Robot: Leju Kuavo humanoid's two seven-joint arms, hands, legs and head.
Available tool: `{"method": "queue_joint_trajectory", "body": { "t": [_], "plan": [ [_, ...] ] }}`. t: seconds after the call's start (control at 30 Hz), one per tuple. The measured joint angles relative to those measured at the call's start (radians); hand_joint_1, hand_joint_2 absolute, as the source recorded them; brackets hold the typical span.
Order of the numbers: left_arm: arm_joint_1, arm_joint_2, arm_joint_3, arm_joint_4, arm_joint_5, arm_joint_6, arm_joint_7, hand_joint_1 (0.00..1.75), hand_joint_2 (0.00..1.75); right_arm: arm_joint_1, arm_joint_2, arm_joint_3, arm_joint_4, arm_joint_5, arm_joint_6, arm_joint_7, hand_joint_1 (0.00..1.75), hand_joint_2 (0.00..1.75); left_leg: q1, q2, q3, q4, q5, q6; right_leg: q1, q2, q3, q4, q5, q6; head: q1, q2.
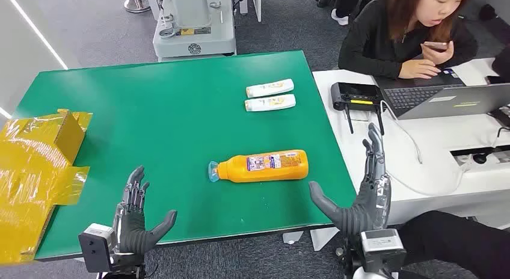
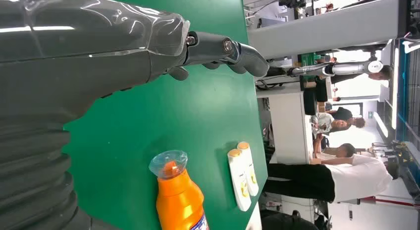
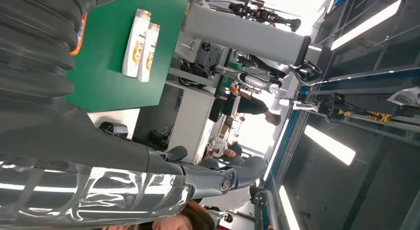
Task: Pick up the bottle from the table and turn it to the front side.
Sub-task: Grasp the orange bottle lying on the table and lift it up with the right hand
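I see the orange bottle (image 1: 263, 166) lying on its side on the green table (image 1: 150, 98), its clear cap (image 1: 213, 171) pointing toward my left hand (image 1: 137, 216) and its label facing up. It sits between my two hands and about level with my left fingertips, touching neither. My left hand hovers over the near edge of the table, fingers released and spread, thumb angled out toward the bottle, nothing in it. My right hand (image 1: 361, 195) is at the table's near right corner, also loose and empty, fingers pointing away from me and thumb reaching in toward the bottle's base. Well beyond the fingers, two small white bottles (image 1: 270, 95) lie side by side. Left of my left hand is a yellow box (image 1: 36, 165). A person (image 1: 409, 32) sits at a white desk (image 1: 433, 153) past my right hand, with a laptop (image 1: 445, 98).
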Motion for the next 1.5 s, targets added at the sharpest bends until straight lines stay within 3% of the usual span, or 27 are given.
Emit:
{"method": "queue_joint_trajectory", "body": {
  "t": [0.37,0.43,0.5,0.7,0.93,1.17,1.5],
  "plan": [
    [0.000,0.000,0.000,0.000,0.000,0.000,0.000,0.00,1.75,0.001,0.000,0.000,0.000,0.000,-0.001,-0.001,0.00,1.75,0.000,0.000,0.000,0.000,0.000,0.000,0.000,0.000,0.000,0.000,0.000,0.000,0.000,0.000],
    [-0.003,-0.001,-0.001,0.004,-0.001,-0.006,0.000,0.00,1.75,-0.002,-0.009,0.000,0.001,0.091,-0.009,0.032,0.00,1.75,0.000,0.000,0.000,0.000,0.000,0.000,0.000,0.000,0.000,0.000,0.000,0.000,0.000,0.000],
    [-0.007,-0.003,-0.004,0.010,-0.003,-0.019,0.000,0.00,1.75,-0.013,-0.028,-0.001,0.008,0.229,-0.012,0.086,0.00,1.75,0.000,0.000,0.000,0.000,0.000,0.000,0.000,0.000,0.000,0.000,0.000,0.000,0.000,0.000],
    [-0.022,-0.005,-0.023,0.039,-0.002,-0.045,-0.019,0.00,1.75,-0.094,-0.109,0.005,0.089,0.473,0.035,0.207,0.00,1.75,0.000,0.000,0.000,0.000,0.000,0.000,0.000,0.001,0.000,0.000,0.001,0.001,0.000,0.000],
    [-0.060,-0.002,-0.029,0.097,0.016,-0.066,-0.045,0.00,1.75,-0.291,-0.214,0.078,0.315,0.533,0.082,0.257,0.00,1.75,0.000,0.001,0.000,0.001,0.002,0.001,0.000,0.001,0.000,0.000,0.003,0.002,0.000,0.000],
    [-0.089,0.003,-0.029,0.133,0.024,-0.089,-0.047,0.00,1.75,-0.487,-0.252,0.184,0.569,0.523,0.257,0.335,0.00,1.75,0.000,0.000,0.000,0.001,0.004,0.001,0.000,0.000,0.000,0.000,0.003,0.001,0.000,0.000],
    [-0.117,0.011,-0.042,0.159,0.041,-0.135,-0.015,0.00,1.75,-0.811,-0.267,0.404,1.008,0.518,0.612,0.378,0.00,1.75,0.000,0.001,-0.001,0.001,0.005,0.001,0.000,0.002,-0.001,0.001,0.005,0.001,0.000,0.000]
  ]
}}
